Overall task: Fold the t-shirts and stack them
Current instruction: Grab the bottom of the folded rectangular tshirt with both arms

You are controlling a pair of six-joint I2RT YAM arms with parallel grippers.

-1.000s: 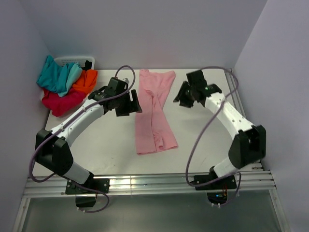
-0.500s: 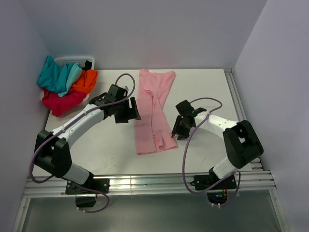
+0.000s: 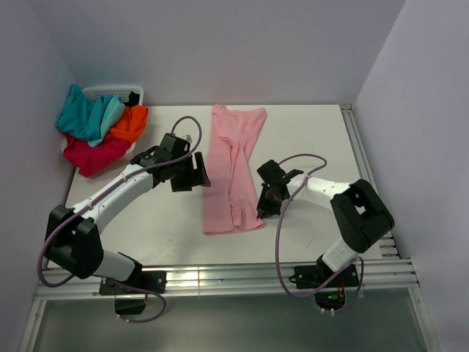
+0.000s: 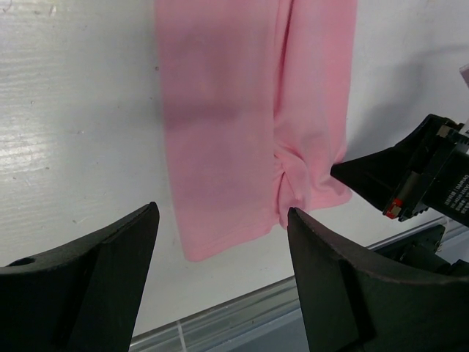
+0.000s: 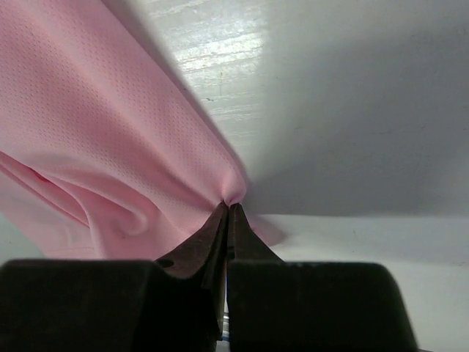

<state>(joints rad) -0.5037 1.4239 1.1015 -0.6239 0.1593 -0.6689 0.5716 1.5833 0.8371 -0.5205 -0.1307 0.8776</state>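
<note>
Pink t-shirt (image 3: 233,172) lies in the middle of the white counter (image 3: 315,132), folded lengthwise into a long narrow strip that runs from the far edge toward the near edge. Its near end is slightly rumpled, with a crease running up the strip.

The right pincer (image 5: 229,209) is clenched on the right-hand edge of the strip close to its near end. A small peak of pink fabric is pinched between the closed tips, and the cloth is drawn up off the counter there.

The left pincer (image 4: 221,213) is released, its two fingers spread wide. It hovers just beside the strip's left edge at about mid-length, holding nothing.

At the far left corner, a teal tee (image 3: 84,114), an orange tee (image 3: 130,123) and a crimson tee (image 3: 91,152) sit heaped together, unfolded, in a white bin (image 3: 117,91), well apart from the pink one.
</note>
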